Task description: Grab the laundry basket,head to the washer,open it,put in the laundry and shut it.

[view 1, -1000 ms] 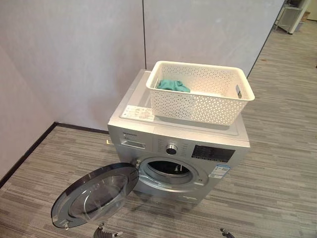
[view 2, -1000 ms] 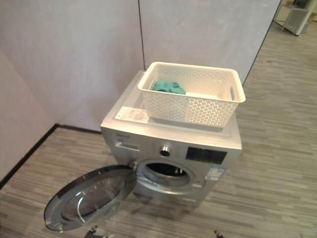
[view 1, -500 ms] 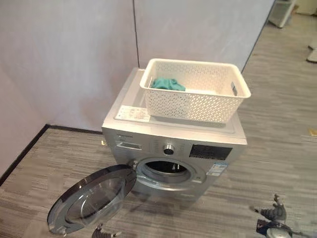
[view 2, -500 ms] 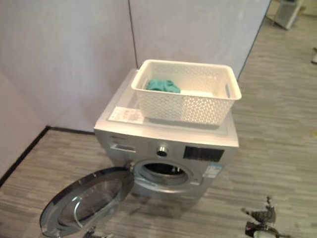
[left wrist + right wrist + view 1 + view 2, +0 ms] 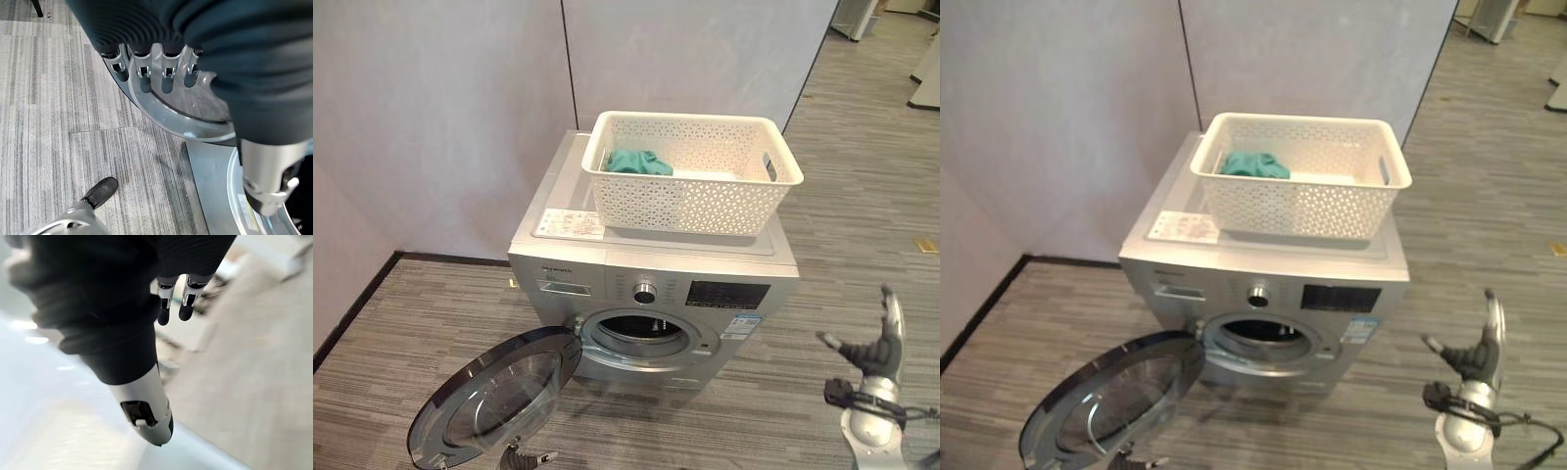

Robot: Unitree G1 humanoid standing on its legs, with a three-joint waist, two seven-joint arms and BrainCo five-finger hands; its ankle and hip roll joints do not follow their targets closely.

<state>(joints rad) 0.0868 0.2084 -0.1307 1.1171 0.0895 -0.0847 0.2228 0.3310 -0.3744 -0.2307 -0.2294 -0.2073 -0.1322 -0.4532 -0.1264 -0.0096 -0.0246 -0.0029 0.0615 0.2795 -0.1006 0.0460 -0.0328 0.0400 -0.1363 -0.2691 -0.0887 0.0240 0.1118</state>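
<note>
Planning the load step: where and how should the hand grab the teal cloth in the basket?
Pinch the teal cloth at its bunched top, coming from above: the basket has high walls and an open top. It lies in the back left corner, so favour the left hand.

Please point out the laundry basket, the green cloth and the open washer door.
laundry basket (image 5: 705,204): left eye view, front wall.
green cloth (image 5: 638,162): left eye view, its middle.
washer door (image 5: 494,394): left eye view, glass centre.
</note>
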